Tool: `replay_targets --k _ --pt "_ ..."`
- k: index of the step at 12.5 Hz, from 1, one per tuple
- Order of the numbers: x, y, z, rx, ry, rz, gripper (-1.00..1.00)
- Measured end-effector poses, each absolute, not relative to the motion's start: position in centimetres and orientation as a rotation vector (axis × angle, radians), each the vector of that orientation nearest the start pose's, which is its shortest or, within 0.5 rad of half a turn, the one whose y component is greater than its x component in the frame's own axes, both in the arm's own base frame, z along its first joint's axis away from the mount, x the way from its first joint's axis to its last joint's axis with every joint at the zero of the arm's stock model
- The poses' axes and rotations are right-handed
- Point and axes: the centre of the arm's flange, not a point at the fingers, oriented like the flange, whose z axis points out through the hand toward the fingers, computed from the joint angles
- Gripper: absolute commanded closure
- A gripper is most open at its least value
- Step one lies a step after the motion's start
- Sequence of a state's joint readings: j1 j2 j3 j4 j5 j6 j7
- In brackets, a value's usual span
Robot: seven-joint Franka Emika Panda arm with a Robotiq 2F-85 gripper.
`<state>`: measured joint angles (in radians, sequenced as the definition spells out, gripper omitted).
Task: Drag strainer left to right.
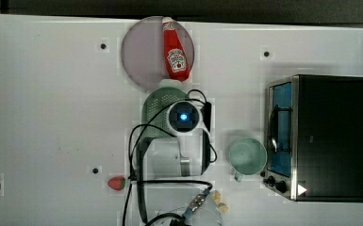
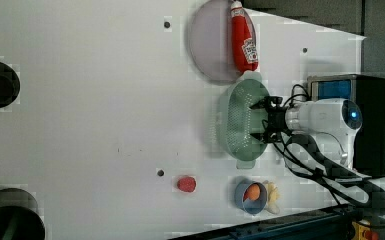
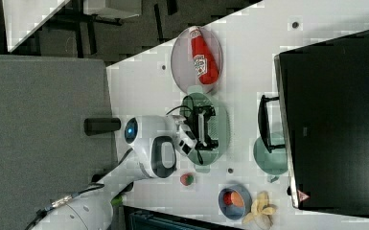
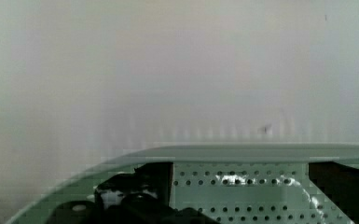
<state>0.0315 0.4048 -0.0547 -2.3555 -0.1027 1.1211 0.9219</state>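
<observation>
The strainer [image 1: 153, 106] is a pale mint-green oblong colander lying on the white table, just below the plate in the top view. My wrist covers much of it there. In the left view my gripper [image 2: 255, 121] hangs over the middle of the strainer [image 2: 232, 120], jaws spread wide with nothing between them. The right view shows the same gripper [image 3: 210, 127] set over the strainer [image 3: 223, 125]. In the wrist view the dark fingers [image 4: 140, 186] stand far apart inside the bowl, with the strainer's holed floor [image 4: 242, 186] between them and its rim beyond.
A greyish-lilac plate [image 1: 144, 52] carrying a ketchup bottle [image 1: 175, 52] lies close by the strainer. A mint-green mug [image 1: 247, 156] stands at the top view's right, beside a toaster oven [image 1: 330, 136]. A strawberry [image 1: 116, 182], a blue bowl [image 2: 251, 196] and a banana [image 3: 261, 208] sit near the arm's base.
</observation>
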Motion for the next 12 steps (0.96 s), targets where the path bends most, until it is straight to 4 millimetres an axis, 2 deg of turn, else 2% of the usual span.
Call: replay_targets --k 3,6,8,10,12 --pt "49.0 -3.2 14.7 -2.240 2.362 0.020 -1.00" --pt "48.9 -6.3 14.9 -2.281 2.335 -0.013 -1.00" --pt "48.3 -8.3 14.9 -2.273 2.377 0.009 -1.00" --pt "48.3 -8.8 15.0 -2.357 2.298 0.028 -1.00" --pt "48.6 -7.9 16.3 -2.516 2.099 0.045 -1.00"
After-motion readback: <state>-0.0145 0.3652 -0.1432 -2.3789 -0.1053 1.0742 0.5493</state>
